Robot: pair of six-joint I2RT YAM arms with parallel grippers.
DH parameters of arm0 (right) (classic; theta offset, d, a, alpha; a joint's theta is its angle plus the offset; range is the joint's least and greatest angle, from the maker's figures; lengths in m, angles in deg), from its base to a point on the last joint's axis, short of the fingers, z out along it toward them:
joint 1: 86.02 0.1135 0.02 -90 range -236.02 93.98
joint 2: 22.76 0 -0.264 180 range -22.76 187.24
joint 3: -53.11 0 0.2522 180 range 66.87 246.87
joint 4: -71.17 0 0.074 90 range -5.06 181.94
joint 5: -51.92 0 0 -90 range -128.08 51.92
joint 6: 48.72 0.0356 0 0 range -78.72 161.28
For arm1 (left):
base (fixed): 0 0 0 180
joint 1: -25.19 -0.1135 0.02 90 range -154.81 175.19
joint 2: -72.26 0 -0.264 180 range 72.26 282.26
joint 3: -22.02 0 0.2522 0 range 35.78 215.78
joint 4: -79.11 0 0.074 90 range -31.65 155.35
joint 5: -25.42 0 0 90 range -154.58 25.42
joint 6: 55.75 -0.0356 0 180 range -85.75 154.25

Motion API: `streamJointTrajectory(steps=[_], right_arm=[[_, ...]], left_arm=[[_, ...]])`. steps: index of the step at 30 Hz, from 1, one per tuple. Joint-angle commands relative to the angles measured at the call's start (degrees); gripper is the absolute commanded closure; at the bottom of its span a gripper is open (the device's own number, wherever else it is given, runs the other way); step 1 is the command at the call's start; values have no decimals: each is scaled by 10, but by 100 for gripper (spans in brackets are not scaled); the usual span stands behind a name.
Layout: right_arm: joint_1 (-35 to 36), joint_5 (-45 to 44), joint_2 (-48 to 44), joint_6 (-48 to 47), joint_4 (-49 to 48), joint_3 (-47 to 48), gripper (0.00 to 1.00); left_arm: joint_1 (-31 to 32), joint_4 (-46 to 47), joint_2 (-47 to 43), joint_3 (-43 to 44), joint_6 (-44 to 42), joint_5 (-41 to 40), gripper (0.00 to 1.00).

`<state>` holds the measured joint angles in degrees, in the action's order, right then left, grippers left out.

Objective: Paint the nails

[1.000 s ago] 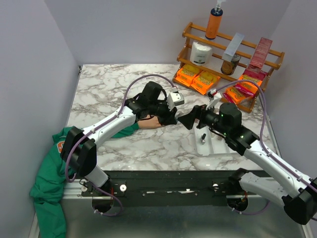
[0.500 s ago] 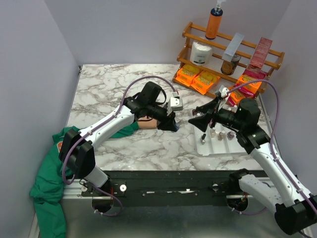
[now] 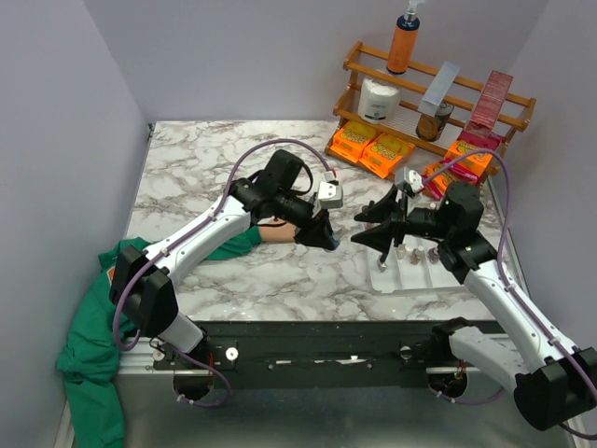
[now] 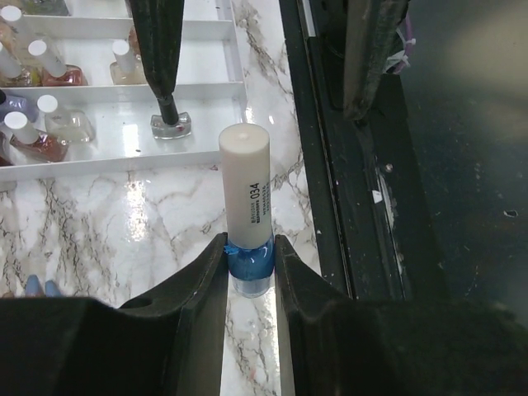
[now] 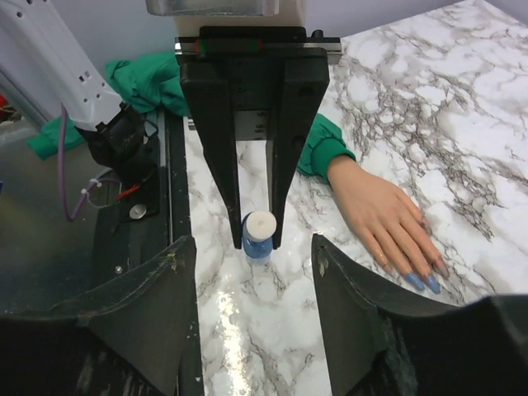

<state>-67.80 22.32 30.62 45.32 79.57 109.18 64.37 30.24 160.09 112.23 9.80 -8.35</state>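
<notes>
A small blue glass polish bottle [image 4: 245, 188] with a tall white cap marked 034 was held upright, pinched at its base between the jaws of the left gripper [image 4: 250, 256]. The right gripper [image 3: 364, 229] was turned toward it, close by, with its jaws spread wide and nothing between them. In the compartments of a shallow white plastic tray [image 4: 124, 162], small white-capped polish bottles [image 4: 49, 115] were stood upright. A peach-coloured fake hand [image 5: 379, 216] in a green sleeve [image 5: 318, 153] was laid flat on the grey-veined marble table [image 3: 205, 159] beside the left gripper, and two of the nails [image 5: 411, 280] were seen coloured blue.
</notes>
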Motion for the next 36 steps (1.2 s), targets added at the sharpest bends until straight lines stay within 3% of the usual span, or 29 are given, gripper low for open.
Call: streamJointTrajectory(steps=[1,7,13,20,25,29,36], right_arm=[[23,11,24,8,-33,2,39],[34,9,38,19,-58,-2,46],[39,12,38,28,-60,-2,71],[67,-51,43,-10,0,9,85],[96,-119,40,-8,34,16,99],[129,-233,29,17,30,2,99],[140,-344,29,199,-7,-20,99]], left_arm=[[6,-13,0,24,-9,28,100],[12,-14,3,27,-10,29,100],[13,-22,6,27,-15,27,100],[15,-30,9,50,-8,8,100],[15,-20,8,61,9,-49,100],[16,4,1,55,39,-78,100],[23,29,-5,53,49,-140,100]])
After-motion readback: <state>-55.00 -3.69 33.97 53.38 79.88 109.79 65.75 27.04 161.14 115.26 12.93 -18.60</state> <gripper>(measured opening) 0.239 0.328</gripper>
